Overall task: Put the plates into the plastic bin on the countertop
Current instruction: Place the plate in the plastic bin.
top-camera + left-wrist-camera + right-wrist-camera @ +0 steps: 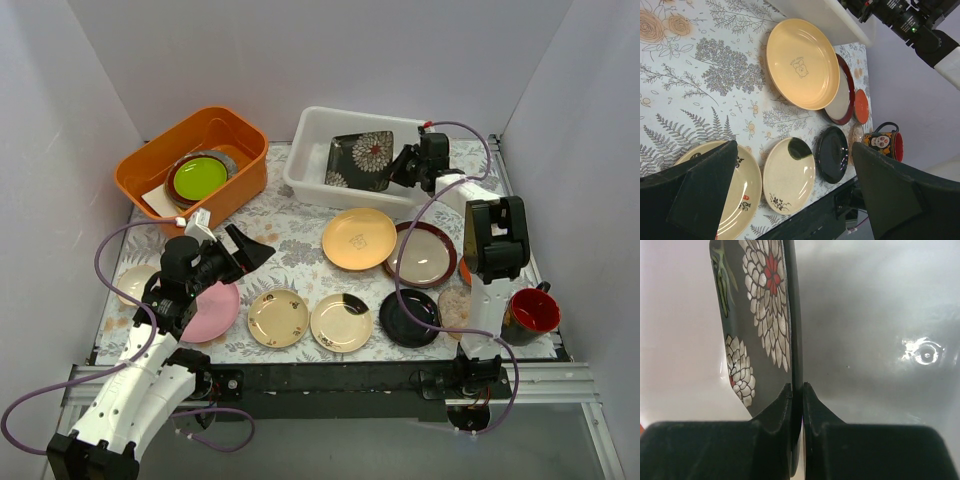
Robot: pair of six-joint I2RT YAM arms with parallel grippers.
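Observation:
My right gripper [402, 168] is shut on the edge of the black square floral plate [362, 160] and holds it tilted inside the white plastic bin [312, 170]. In the right wrist view the fingers [797, 390] pinch the plate [760, 315] on edge over the bin floor [880, 315]. My left gripper [250, 250] is open and empty above the countertop [290, 235], beside the pink plate [212, 312]. On the countertop lie a gold plate [358, 238], a brown-rimmed plate [424, 253], a glossy black plate [409, 317] and two cream plates [341, 322], [279, 317]. The left wrist view shows the open gripper [795, 195] over them.
An orange tub [190, 165] at the back left holds the lime-green plate [198, 177]. A red cup [530, 312] stands at the front right beside the right arm. A speckled plate [455, 308] and another cream plate [135, 283] lie near the edges. White walls enclose the table.

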